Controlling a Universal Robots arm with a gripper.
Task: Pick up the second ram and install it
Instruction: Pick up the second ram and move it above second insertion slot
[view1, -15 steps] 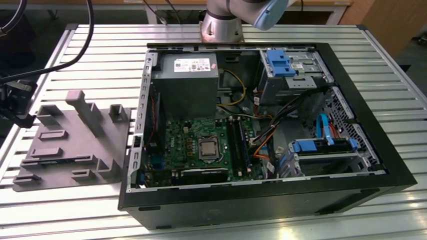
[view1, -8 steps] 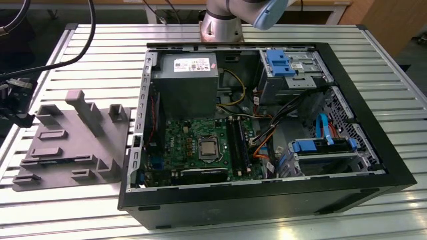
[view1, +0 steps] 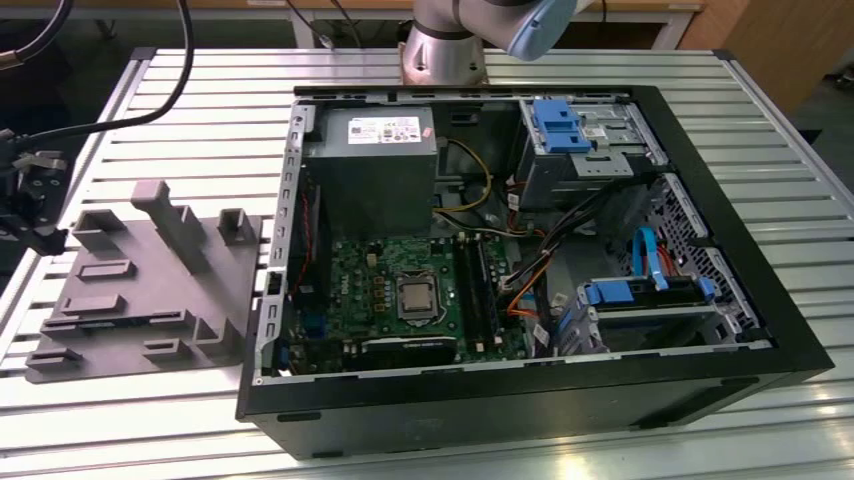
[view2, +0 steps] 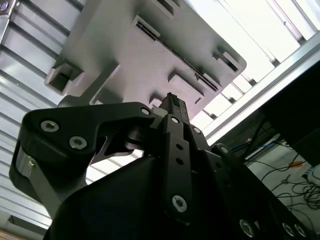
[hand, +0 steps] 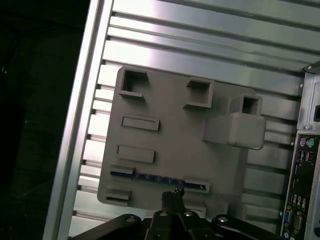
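Observation:
The second ram (hand: 150, 177) stands on edge in a long slot of the grey tray (hand: 170, 120), with its blue-green board edge facing up. In the first wrist view my gripper (hand: 173, 194) hangs above the tray, well over the height of the ram and not touching it. Its fingers are pressed together with nothing between them. The second wrist view also has the gripper (view2: 171, 101) shut, with the tray (view2: 135, 55) beyond it. In the exterior view the tray (view1: 127, 300) lies at the left, and the gripper's dark body (view1: 38, 215) is at the left edge.
An open computer case (view1: 534, 390) lies at the exterior view's right of the tray, with the motherboard (view1: 400, 290) and its long black memory slots (view1: 474, 285) exposed. Tall grey blocks (view1: 174, 225) rise from the tray's far side. The slatted metal table (view1: 160, 90) carries everything.

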